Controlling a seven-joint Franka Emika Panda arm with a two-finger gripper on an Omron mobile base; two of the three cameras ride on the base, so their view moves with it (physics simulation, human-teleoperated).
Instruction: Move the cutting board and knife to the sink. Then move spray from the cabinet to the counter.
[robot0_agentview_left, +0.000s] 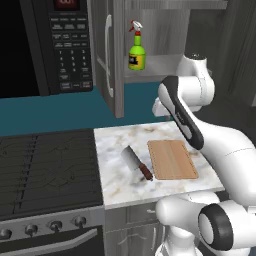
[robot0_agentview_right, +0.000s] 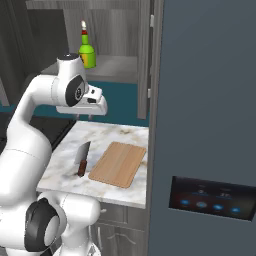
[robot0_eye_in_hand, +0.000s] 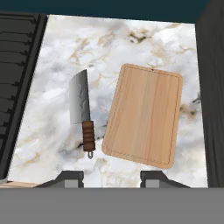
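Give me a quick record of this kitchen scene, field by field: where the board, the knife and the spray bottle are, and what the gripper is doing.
cutting board: flat on the counter, nothing on it
knife: flat on the counter beside the cutting board, apart from it, blade toward the back wall
spray: upright on the shelf of the cabinet, whose door stands open
stovetop: next to the counter on the knife's side
gripper: above the counter, looking down on cutting board and knife, jaws apart, holding nothing
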